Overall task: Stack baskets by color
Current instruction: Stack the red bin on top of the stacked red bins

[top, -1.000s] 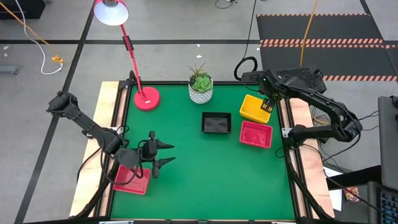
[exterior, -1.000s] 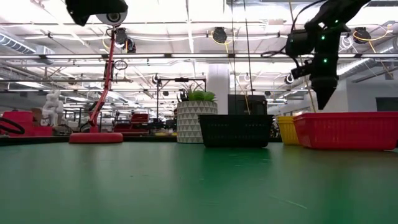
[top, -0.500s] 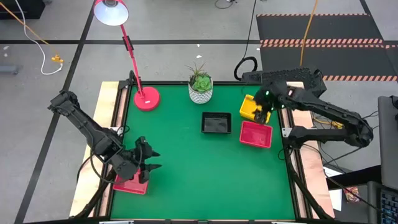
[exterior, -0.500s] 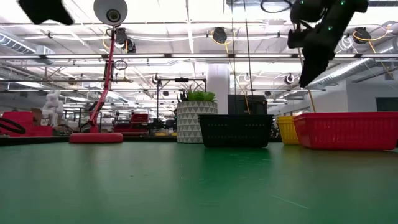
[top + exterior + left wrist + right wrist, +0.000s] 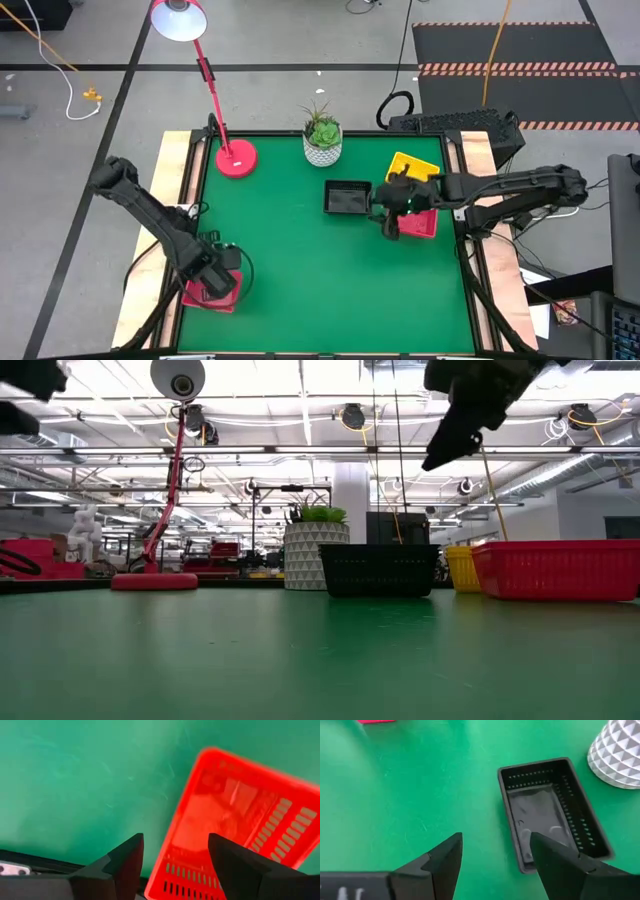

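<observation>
A red basket (image 5: pixel 203 297) lies on the table's near left, and my left gripper (image 5: pixel 228 282) hangs above it, pointing down. In the left wrist view this red basket (image 5: pixel 235 825) shows below the open gripper (image 5: pixel 175 857), whose fingers are clear of it. A black basket (image 5: pixel 347 197) stands mid-table. My right gripper (image 5: pixel 384 218) hovers open just to its right, slanting down toward the black basket (image 5: pixel 550 810). Behind the right arm stand a yellow basket (image 5: pixel 408 166) and a second red basket (image 5: pixel 426 226). In the low view the right gripper (image 5: pixel 452 435) is high above the baskets.
A white patterned plant pot (image 5: pixel 322 143) stands at the far middle, and a red lamp's round base (image 5: pixel 236 159) stands at the far left. Open green table (image 5: pixel 320 270) lies between the two arms.
My right gripper has swung from above the yellow basket toward the table's middle, tipping from pointing down to a slant, and now hovers by the black basket. My left gripper has turned from level to pointing down and has drawn back toward the left edge over the red basket.
</observation>
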`<state>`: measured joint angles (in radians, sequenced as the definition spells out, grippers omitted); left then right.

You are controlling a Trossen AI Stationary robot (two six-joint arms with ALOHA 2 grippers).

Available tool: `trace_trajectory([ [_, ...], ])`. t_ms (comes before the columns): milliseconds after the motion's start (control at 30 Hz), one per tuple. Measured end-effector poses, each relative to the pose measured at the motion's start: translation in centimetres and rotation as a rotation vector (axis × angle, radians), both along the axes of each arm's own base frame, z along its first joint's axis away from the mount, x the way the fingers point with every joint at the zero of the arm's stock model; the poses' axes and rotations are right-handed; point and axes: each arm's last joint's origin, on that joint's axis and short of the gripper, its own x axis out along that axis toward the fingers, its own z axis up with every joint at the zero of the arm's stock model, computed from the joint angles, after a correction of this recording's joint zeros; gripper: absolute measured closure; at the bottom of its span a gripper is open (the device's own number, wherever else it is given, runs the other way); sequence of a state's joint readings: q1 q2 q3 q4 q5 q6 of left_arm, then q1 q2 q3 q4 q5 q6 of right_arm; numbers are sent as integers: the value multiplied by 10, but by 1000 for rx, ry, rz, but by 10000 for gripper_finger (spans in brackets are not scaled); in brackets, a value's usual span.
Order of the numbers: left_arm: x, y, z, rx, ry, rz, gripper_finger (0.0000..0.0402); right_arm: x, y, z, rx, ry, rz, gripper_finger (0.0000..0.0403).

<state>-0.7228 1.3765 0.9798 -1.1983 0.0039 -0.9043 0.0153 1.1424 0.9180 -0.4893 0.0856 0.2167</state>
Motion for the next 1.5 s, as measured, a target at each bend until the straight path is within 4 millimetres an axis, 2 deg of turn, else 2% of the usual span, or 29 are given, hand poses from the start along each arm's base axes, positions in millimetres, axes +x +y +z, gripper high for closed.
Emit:
trace_trajectory([
  [233, 4, -7, -20, 64, 124, -137, 176, 12, 19, -15, 17, 49, -14, 177],
  [500, 2, -6, -38, 48, 131, -171, 183, 28, 37, -24, 21, 5, 14, 177],
  [633, 0, -4, -44, 38, 144, -176, 242, 33, 42, -28, -9, -6, 35, 177],
  [733, 6, 1, -47, 21, 129, -154, 326, 33, 42, -27, -7, -17, 37, 177],
  [767, 10, 4, -47, 15, 114, -142, 359, 33, 41, -26, -8, -17, 36, 177],
  [833, 20, 9, -47, 2, 59, -117, 384, 32, 41, -25, -8, -20, 35, 177],
  [1133, 80, 46, -44, -69, -305, -3, 392, 32, 41, -25, -13, -24, 42, 177],
  [1267, 99, 66, -40, -80, -434, 39, 389, 32, 41, -25, -28, -23, 61, 177],
  [1367, 111, 78, -40, -73, -493, 41, 393, 32, 41, -25, -30, -23, 63, 177],
  [1500, 130, 85, -41, -63, -506, 30, 393, 33, 41, -24, -41, -27, 74, 177],
])
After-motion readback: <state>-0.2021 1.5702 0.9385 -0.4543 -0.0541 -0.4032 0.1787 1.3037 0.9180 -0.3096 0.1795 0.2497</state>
